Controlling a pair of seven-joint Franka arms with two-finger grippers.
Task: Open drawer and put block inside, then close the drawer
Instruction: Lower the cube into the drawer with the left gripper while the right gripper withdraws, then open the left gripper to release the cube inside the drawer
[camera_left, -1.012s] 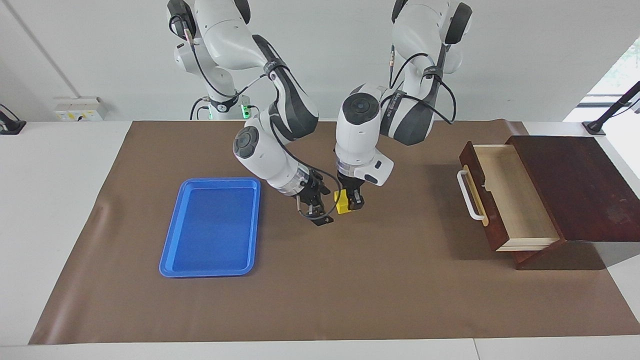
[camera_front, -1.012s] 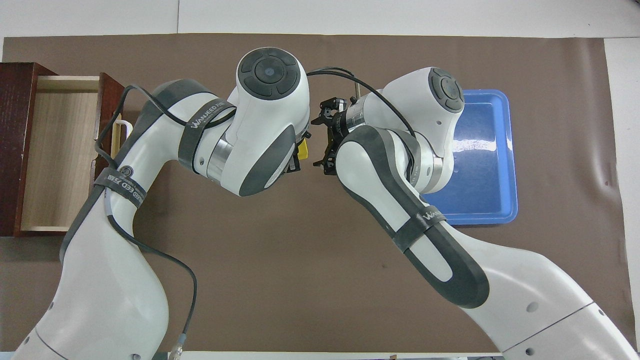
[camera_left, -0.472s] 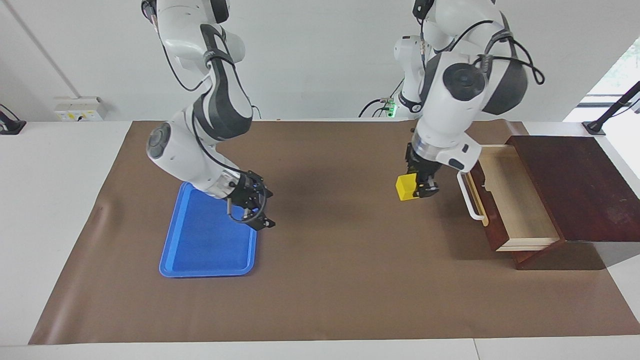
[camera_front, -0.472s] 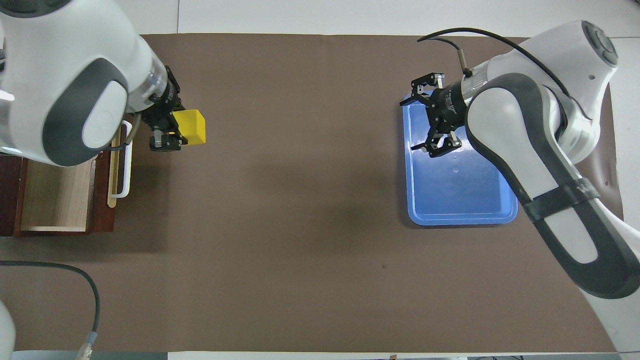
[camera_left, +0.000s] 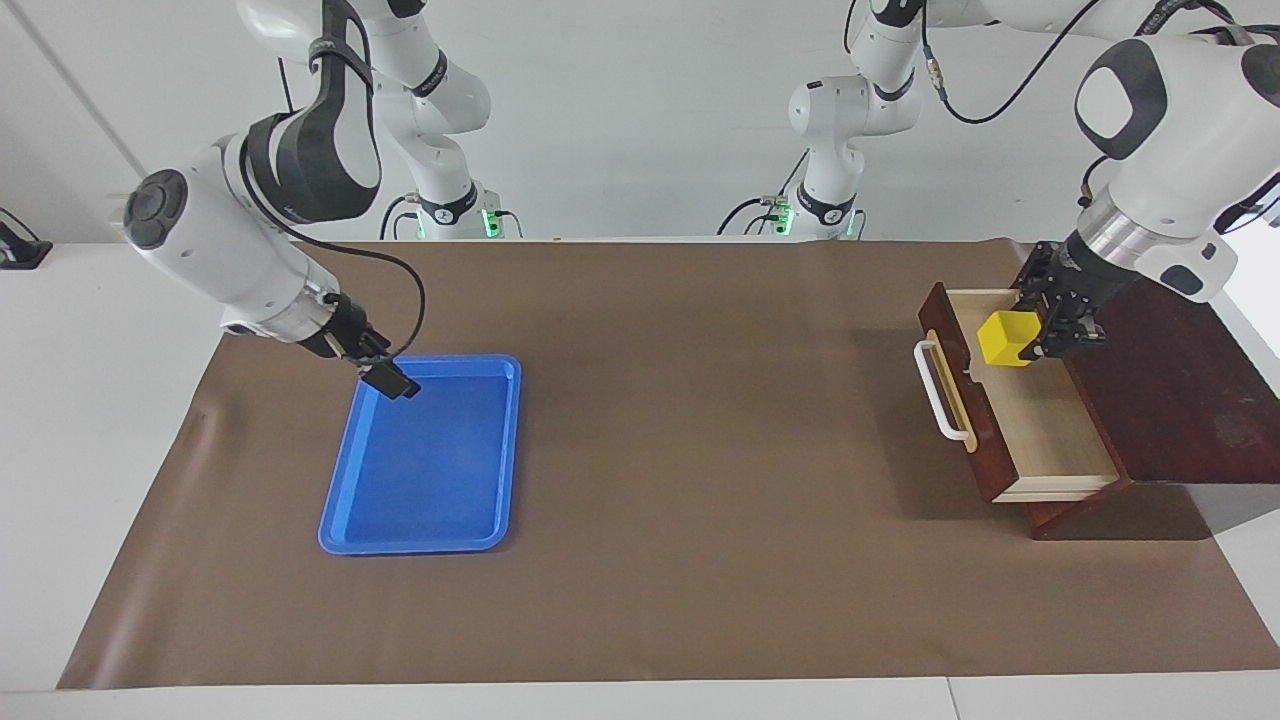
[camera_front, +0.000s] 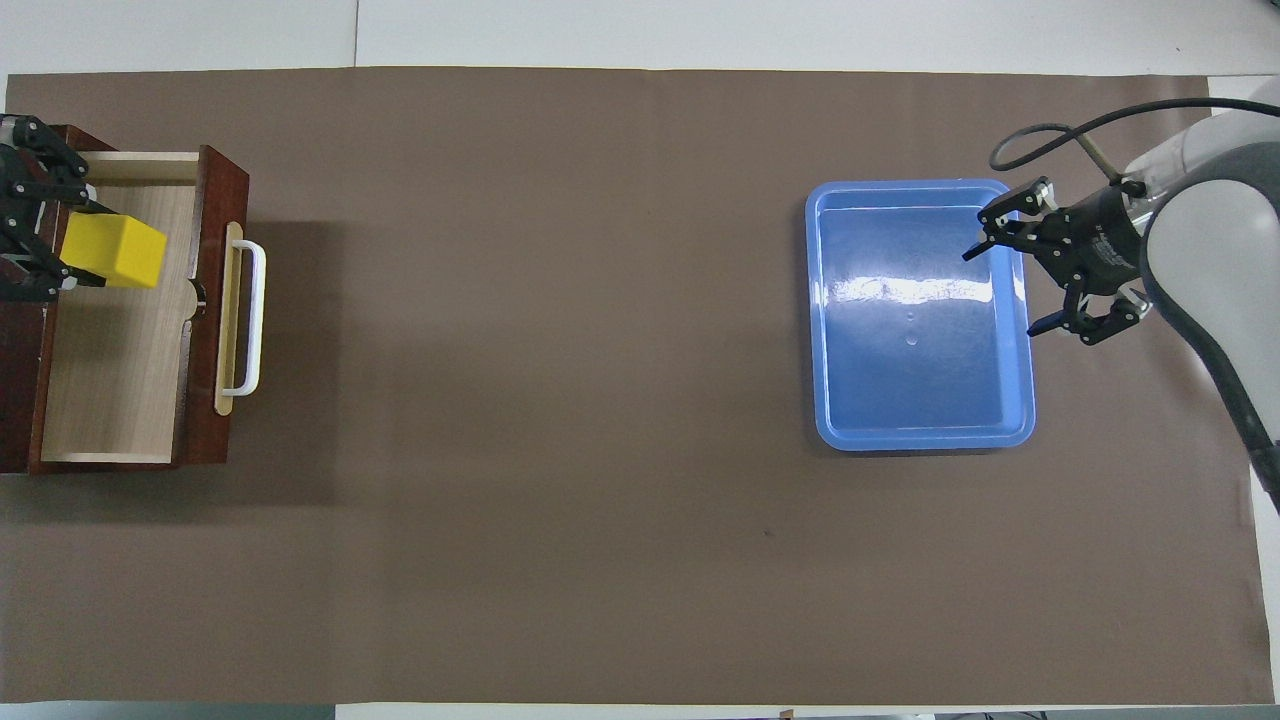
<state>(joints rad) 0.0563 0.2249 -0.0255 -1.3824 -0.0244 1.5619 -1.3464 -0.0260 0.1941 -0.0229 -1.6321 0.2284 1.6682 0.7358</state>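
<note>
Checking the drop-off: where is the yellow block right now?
The yellow block is held in the left gripper over the open drawer, at the left arm's end of the table.

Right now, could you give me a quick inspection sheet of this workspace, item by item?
Surface: brown mat over a white table.
Job's things: drawer pulled open at the left arm's end of the table, its inside bare; yellow block held in the air over it.
Clutter: blue tray at the right arm's end of the table, nothing in it.
Pincers: left pincer shut on the block above the open drawer; right pincer open, over the tray's edge, holding nothing.
Cables: black cable looping along the right arm's wrist; more cables hang along the left arm.
Surroundings: white wall, socket box on it.
</note>
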